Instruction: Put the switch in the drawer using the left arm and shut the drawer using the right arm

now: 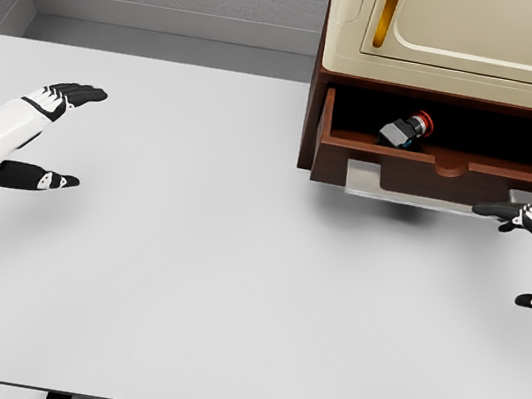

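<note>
No legible text, label, brand, number or sign is to be found. The cream appliance (473,40), the brown drawer (447,173), the switch (406,130) lying inside it and the white tabletop (183,278) are all seen unmarked; any fine print on the switch is too small to be read.

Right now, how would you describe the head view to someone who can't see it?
A switch lies inside an open wooden drawer at the far right of a white table. The right hand hovers open beside the drawer front; the left hand, also open, rests far left.
</note>
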